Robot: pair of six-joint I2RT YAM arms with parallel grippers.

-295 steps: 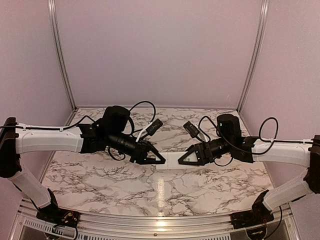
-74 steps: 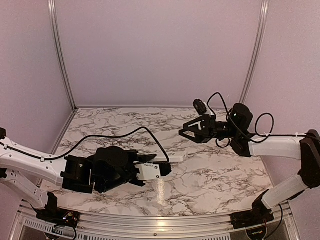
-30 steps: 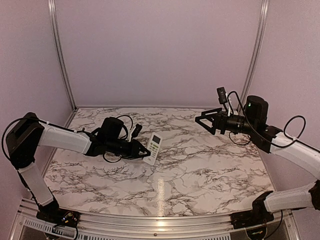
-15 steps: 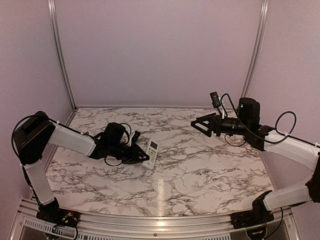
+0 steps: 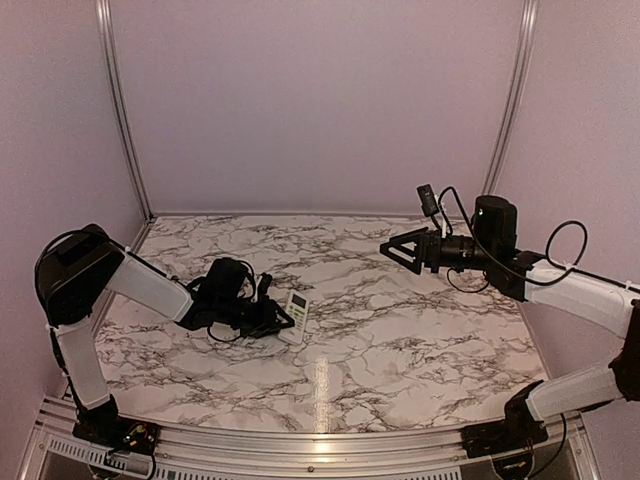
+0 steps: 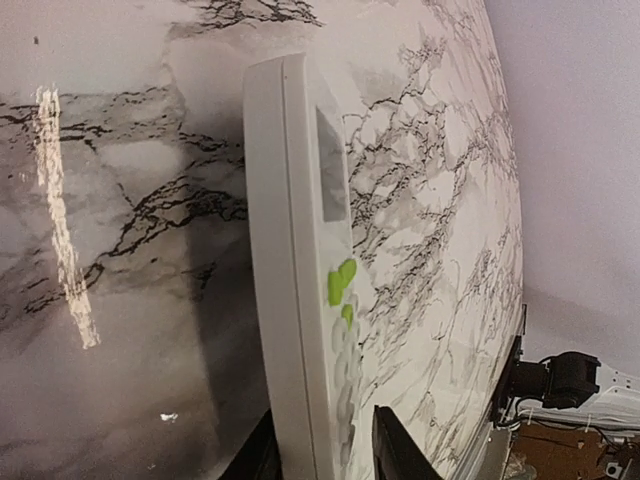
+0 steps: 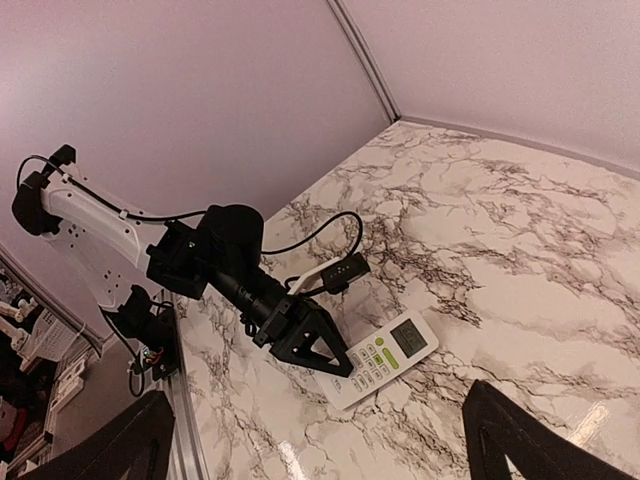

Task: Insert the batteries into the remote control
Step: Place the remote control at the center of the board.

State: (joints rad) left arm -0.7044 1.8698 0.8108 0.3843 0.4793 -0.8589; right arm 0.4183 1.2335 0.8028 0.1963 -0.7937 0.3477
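Observation:
The white remote control (image 5: pixel 295 303) lies face up on the marble table, left of centre, its display window and green buttons showing in the right wrist view (image 7: pixel 385 362). My left gripper (image 5: pixel 281 322) reaches in low from the left and straddles the remote's button end (image 6: pixel 300 300). One finger lies against its back, and the other finger (image 6: pixel 395 450) stands a little off its face, so the jaws are slightly open. My right gripper (image 5: pixel 388 250) hovers wide open and empty, high over the right side of the table (image 7: pixel 320 445). The batteries are out of view.
The marble tabletop (image 5: pixel 400 340) is boxed in by lilac walls with aluminium corner posts (image 5: pixel 505 110), and a metal rail (image 5: pixel 320 448) runs along the near edge. The left arm's black cable (image 7: pixel 320 235) loops over the table behind its wrist.
My left arm has lowered the remote from a tilted hold down onto the table and loosened its jaws around it. The right arm has moved up and away, its gripper opening wide.

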